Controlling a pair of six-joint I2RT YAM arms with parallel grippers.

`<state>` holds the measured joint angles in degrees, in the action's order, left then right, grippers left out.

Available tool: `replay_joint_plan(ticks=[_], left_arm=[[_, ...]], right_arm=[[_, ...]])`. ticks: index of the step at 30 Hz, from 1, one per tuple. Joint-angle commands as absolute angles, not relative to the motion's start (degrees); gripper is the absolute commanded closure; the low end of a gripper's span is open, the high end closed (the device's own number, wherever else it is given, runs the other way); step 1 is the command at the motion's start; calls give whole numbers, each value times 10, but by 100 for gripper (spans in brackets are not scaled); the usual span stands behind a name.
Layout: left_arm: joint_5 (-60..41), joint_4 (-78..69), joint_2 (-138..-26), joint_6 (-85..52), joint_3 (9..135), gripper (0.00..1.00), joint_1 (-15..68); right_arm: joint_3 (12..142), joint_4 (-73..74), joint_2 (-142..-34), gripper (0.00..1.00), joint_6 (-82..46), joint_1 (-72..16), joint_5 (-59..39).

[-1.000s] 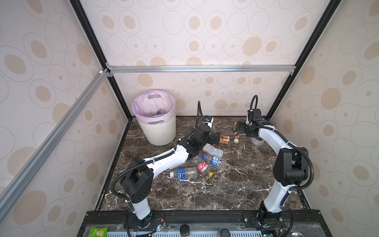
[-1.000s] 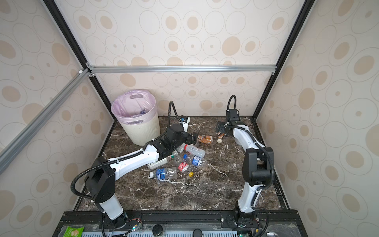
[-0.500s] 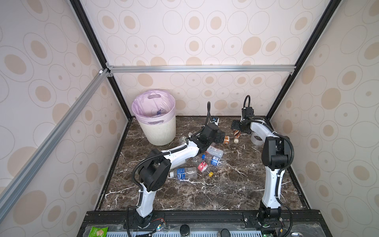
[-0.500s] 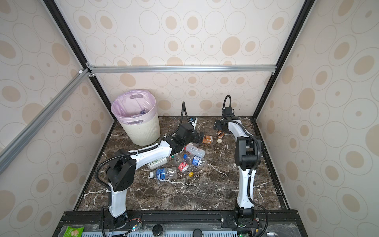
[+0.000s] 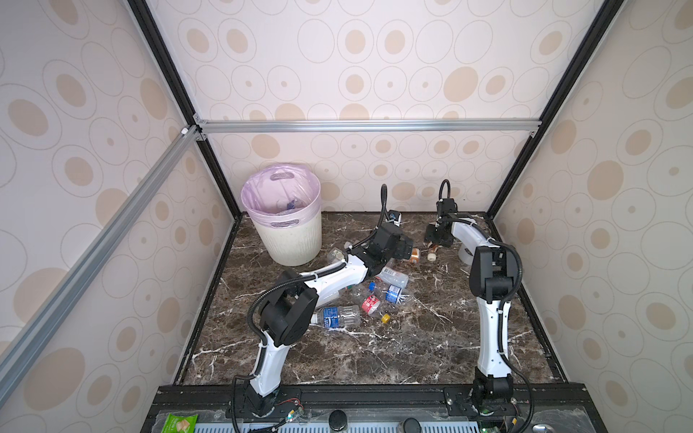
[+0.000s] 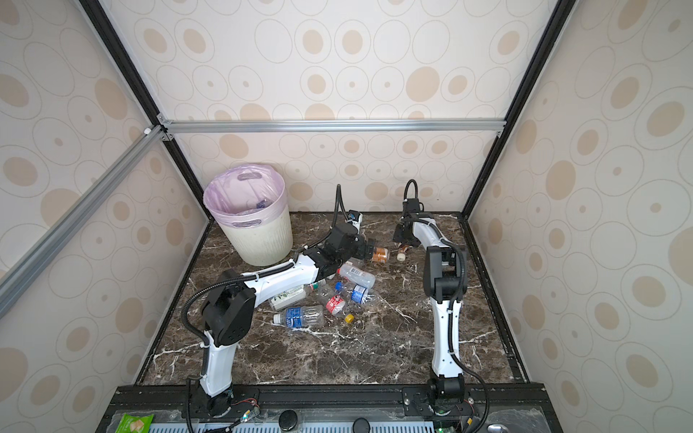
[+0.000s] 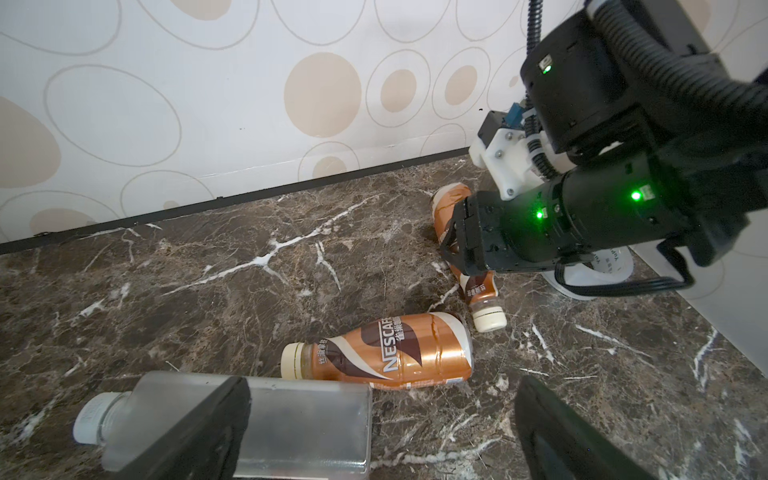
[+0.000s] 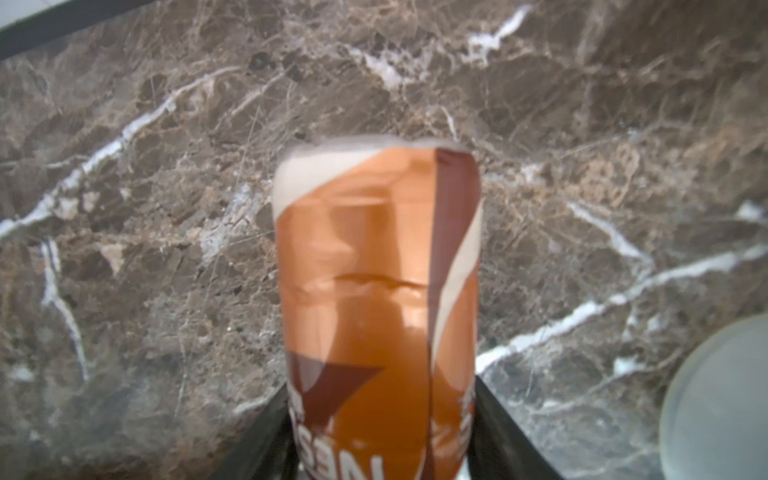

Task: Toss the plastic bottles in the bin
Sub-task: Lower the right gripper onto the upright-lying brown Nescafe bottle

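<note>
A brown plastic bottle (image 8: 374, 270) lies on the marble floor near the back wall, and my right gripper (image 8: 380, 395) is closing on its body; both top views show this. A second brown bottle (image 7: 395, 349) (image 5: 413, 256) lies just ahead of my left gripper (image 7: 380, 399) (image 5: 407, 251), which is open and empty. A clear square bottle (image 7: 299, 419) lies below one left finger. Several more bottles (image 5: 392, 277) lie in a heap mid-floor. The bin (image 5: 288, 240) (image 6: 258, 243) stands at the back left with bottles inside.
A clear tape roll (image 5: 465, 255) (image 8: 719, 399) sits by the right wall behind the right arm. A red-labelled bottle with a yellow cap (image 5: 385, 318) lies near a blue-labelled bottle (image 5: 337, 316). A green packet (image 5: 180, 423) lies on the front rail. Walls enclose three sides.
My right gripper's jaws are closing onto the brown bottle, and that arm's elbow has folded in. My left gripper has slid right toward the second brown bottle, staying open.
</note>
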<state>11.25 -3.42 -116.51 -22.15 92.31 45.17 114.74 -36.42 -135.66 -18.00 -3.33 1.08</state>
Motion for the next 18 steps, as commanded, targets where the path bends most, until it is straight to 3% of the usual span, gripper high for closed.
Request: replay_joint_plan(ticks=[1,18], left_arm=[[100,-9,-1160,-258,940,1,445],[-22,-50,-1017,-332,826,1,429]], right_arm=[[1143,-388,-1345,47,-179,-28,14],[939,-329,-1070,50,-212,-30,-61]])
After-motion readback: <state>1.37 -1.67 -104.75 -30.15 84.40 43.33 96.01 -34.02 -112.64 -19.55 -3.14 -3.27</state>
